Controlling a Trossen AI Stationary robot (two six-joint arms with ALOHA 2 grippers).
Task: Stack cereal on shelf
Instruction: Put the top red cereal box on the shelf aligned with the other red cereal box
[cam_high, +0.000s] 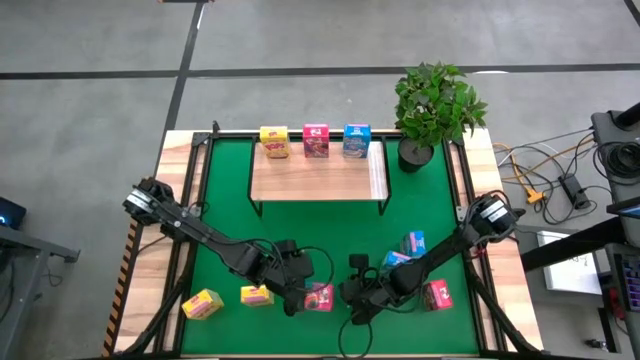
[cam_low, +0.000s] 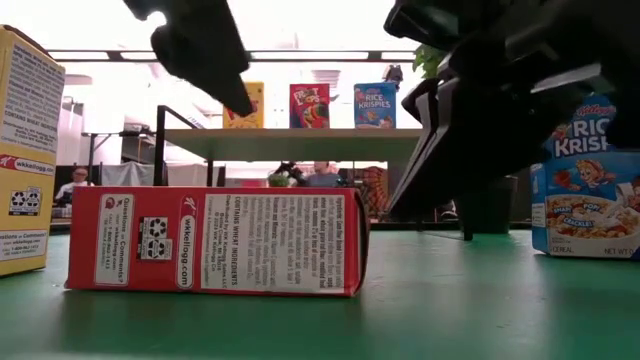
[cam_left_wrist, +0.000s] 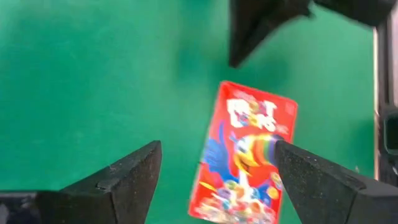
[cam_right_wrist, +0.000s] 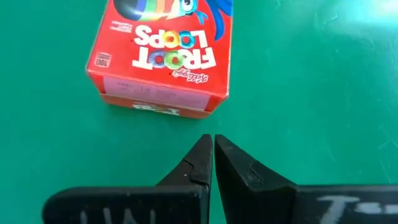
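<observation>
Three cereal boxes, yellow (cam_high: 274, 141), red (cam_high: 315, 140) and blue (cam_high: 356, 139), stand in a row along the far edge of the shelf (cam_high: 318, 179). Near the front of the green mat (cam_high: 300, 240), the left gripper (cam_high: 300, 297) hovers with fingers spread wide over a red Froot Loops box (cam_left_wrist: 244, 154) lying flat. The right gripper (cam_right_wrist: 212, 152), fingers pressed together and empty, points at that same box from just beside it.
</observation>
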